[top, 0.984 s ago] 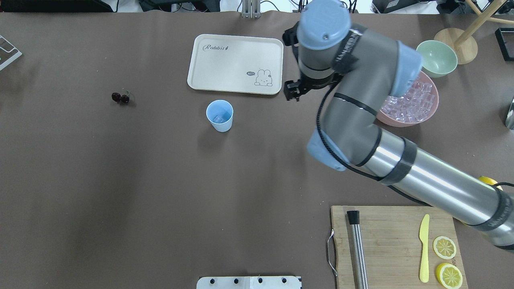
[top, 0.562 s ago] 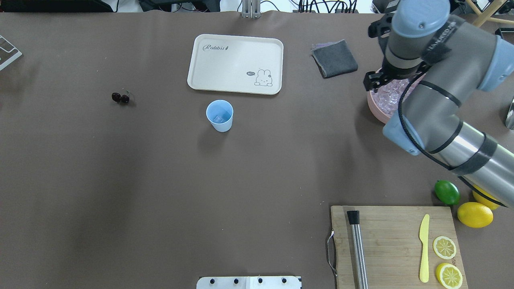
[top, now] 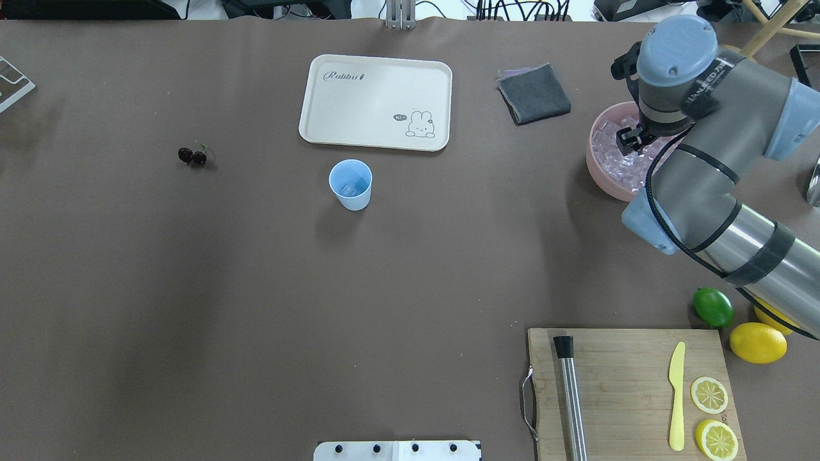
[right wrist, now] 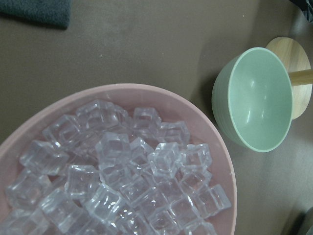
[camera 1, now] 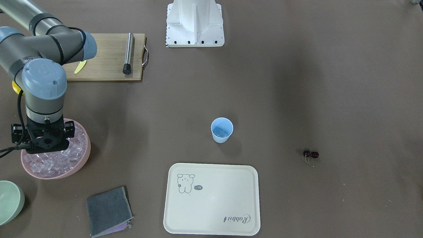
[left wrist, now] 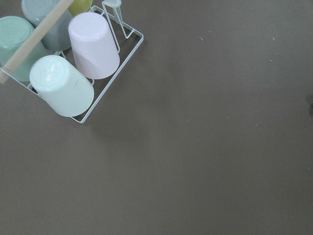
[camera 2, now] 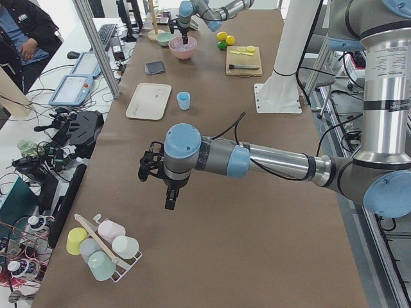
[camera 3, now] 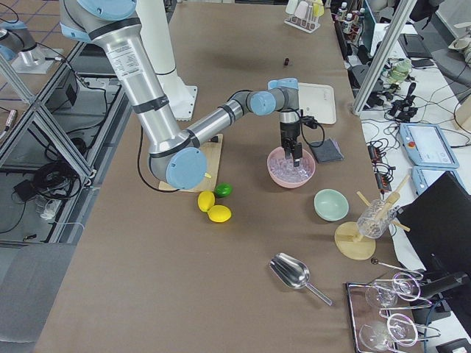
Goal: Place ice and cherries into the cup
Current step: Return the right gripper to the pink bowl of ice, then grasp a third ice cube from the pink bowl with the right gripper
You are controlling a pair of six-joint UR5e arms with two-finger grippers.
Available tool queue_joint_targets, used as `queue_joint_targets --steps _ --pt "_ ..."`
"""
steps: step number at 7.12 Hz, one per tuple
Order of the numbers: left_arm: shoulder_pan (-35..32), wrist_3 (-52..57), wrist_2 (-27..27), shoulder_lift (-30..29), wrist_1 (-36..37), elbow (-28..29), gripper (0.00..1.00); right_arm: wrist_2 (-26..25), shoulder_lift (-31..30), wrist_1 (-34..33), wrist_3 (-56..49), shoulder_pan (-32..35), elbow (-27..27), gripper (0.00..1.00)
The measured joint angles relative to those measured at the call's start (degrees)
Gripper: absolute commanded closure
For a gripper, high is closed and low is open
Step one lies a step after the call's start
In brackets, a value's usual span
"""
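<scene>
The light blue cup [top: 350, 184] stands upright mid-table, just in front of the tray, with one ice cube [top: 349, 189] in it; it also shows in the front view [camera 1: 221, 130]. The cherries [top: 192, 155] lie alone on the table far to the left. The ice [right wrist: 122, 181] fills the pink bowl [top: 592, 168] at the back right. My right gripper [top: 631, 139] hangs tilted over that ice, close above it, and looks open and empty. My left gripper [camera 2: 169, 200] shows only in the exterior left view, far from the cup; it is empty, but I cannot tell whether it is open or closed.
A cream tray [top: 375, 102] and a grey cloth [top: 533, 93] lie at the back. A pale green bowl [right wrist: 254, 98] stands beside the pink bowl. A cutting board [top: 621, 390] holds a muddler, a knife and lemon slices; a lime [top: 713, 307] and lemons lie beside it. A cup rack [left wrist: 73, 63] is below the left wrist.
My right arm has swung from beside the tray, to the right, until it is over the pink bowl, and has come down close to the ice. The cup and cherries have not moved.
</scene>
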Motion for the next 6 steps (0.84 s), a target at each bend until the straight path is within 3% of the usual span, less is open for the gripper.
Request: queue_joint_targets --steps 3,6 --pt "0.0 0.0 0.0 0.04 -0.01 -0.22 0.02 -0.4 0.9 7.52 -8.75 0.9 -5.64 0.1" --pt "0.0 0.0 0.0 0.08 -0.02 -0.36 0.02 13.89 1.96 10.39 -10.04 6.12 -7.04 0.13"
